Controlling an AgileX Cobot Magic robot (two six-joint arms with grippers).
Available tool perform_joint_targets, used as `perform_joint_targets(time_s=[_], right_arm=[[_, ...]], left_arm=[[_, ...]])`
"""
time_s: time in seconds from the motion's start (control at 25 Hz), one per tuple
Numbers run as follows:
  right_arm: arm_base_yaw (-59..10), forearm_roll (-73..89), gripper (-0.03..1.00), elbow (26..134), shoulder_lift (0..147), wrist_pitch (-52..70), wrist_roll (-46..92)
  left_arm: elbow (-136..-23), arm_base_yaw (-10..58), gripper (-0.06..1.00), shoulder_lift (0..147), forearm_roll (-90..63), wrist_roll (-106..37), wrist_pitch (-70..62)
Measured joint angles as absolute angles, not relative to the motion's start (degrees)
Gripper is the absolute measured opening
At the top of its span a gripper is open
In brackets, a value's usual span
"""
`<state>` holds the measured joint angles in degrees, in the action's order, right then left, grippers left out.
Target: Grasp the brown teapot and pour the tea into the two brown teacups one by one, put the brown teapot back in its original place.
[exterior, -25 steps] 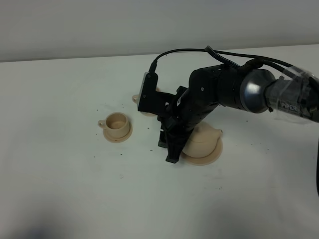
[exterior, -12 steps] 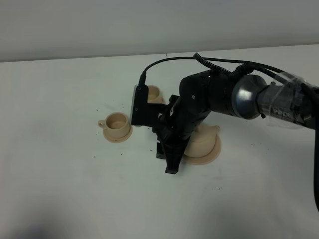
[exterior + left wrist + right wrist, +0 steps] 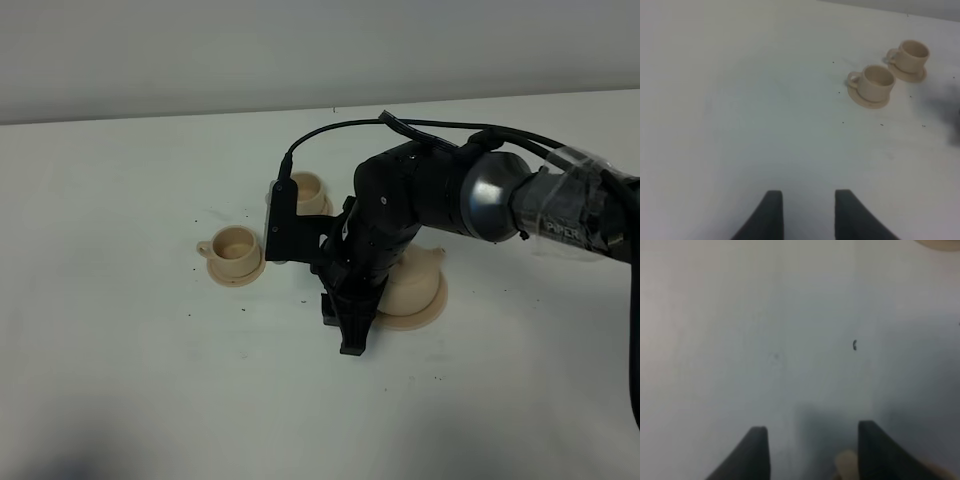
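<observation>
The brown teapot (image 3: pixel 412 285) sits on its wide tan saucer, the original place (image 3: pixel 428 317), right of centre and partly hidden behind my right arm. My right gripper (image 3: pixel 352 338) points down at the table just left of that saucer. Its fingers stand open in the right wrist view (image 3: pixel 810 455), with a small blurred tan patch beside one finger. The two brown teacups stand on small saucers: one at the left (image 3: pixel 235 247) (image 3: pixel 877 82), one farther back (image 3: pixel 305 188) (image 3: pixel 912 55). My left gripper (image 3: pixel 807 215) is open over bare table, well away from the cups.
The white table (image 3: pixel 130 350) carries small dark specks around the cups and teapot. My right arm's black body and cables (image 3: pixel 440 190) arch over the space between the far cup and the teapot.
My right arm has swung a little left and toward the front, so the far teacup now shows in large part. The teapot has stayed on its saucer.
</observation>
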<state>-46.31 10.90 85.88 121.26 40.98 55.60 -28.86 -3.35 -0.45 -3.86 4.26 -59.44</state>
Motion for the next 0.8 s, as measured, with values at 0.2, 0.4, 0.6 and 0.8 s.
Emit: perform_joint_targets(time_s=[0.2, 0.4, 0.6, 0.8], right_arm=[[-46.3, 10.5, 0.41, 85.9, 121.3, 43.1, 55.2], [-46.3, 10.6, 0.41, 85.9, 121.3, 44.8, 55.2], [-46.3, 10.7, 0.41, 85.9, 121.3, 46.6, 54.4], [-46.3, 10.7, 0.41, 85.9, 121.3, 49.1, 52.8]], left_arm=[[-28.9, -3.3, 0.27, -0.5, -3.9, 4.2, -59.4], [-28.9, -3.3, 0.27, -0.5, -3.9, 4.2, -59.4], [-28.9, -3.3, 0.27, -0.5, -3.9, 4.2, -59.4], [-28.9, -3.3, 0.27, -0.5, -3.9, 4.2, -59.4]])
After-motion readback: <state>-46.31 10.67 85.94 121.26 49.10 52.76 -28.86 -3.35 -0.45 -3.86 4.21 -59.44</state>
